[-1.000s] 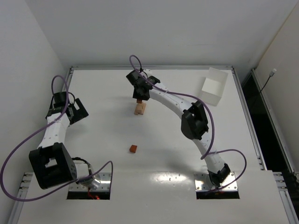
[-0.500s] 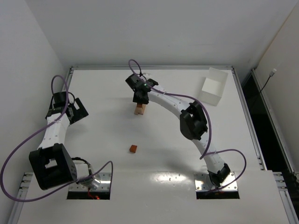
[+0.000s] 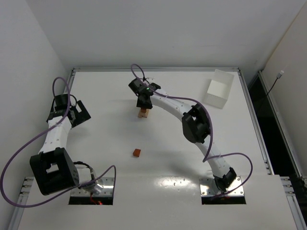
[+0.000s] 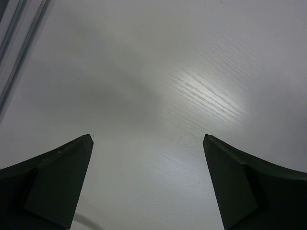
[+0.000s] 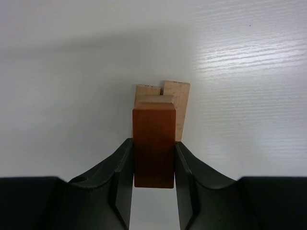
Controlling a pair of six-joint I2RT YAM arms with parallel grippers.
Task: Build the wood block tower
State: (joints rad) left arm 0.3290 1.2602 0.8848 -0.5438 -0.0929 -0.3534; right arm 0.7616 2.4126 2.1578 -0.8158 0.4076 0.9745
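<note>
Right wrist view: the right hand [image 5: 153,145] grips a reddish-brown block [image 5: 153,160] upright, lined up over the pale tan blocks [image 5: 176,105] of the wood block tower [image 3: 143,114] just beyond its fingertips, seemingly to cap it — left hand [image 4: 147,139] open.

right gripper [image 3: 144,106], block [image 5: 153,148] lower over tower [image 5: 176,108]

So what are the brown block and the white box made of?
The reddish-brown block looks like stained wood: even colour, sharp edges, smooth with a faint sheen. The white box seems to be plastic or card, judging by its thin plain walls; it is too far away to tell.
</note>
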